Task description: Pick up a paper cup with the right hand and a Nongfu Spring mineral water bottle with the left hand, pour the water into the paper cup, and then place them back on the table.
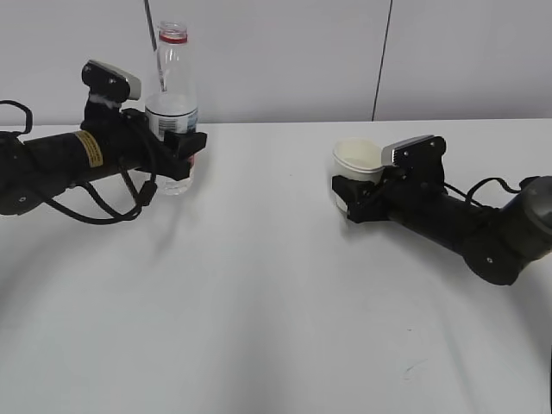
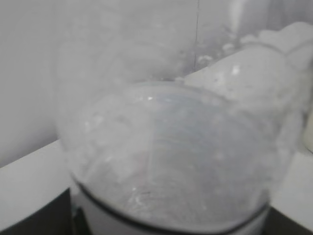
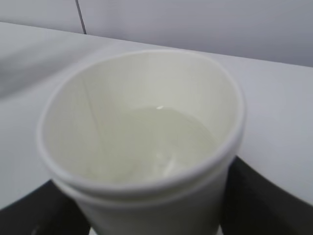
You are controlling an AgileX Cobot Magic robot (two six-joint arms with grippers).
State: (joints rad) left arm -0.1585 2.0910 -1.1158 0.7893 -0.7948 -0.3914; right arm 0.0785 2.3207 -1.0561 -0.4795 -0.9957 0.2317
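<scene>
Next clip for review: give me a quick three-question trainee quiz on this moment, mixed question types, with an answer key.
1. True or false: the bottle has its cap on.
2. Multiple choice: what does the right wrist view show inside the cup? A) nothing B) clear water C) a tea bag
3. Short answer: which claw is around the bottle, and which is around the cup?

Key
1. False. The red neck ring shows, but the mouth is open.
2. B. Water covers the bottom of the cup.
3. The left claw grips the bottle, which is upright above the table; the right claw grips the cup.
</scene>
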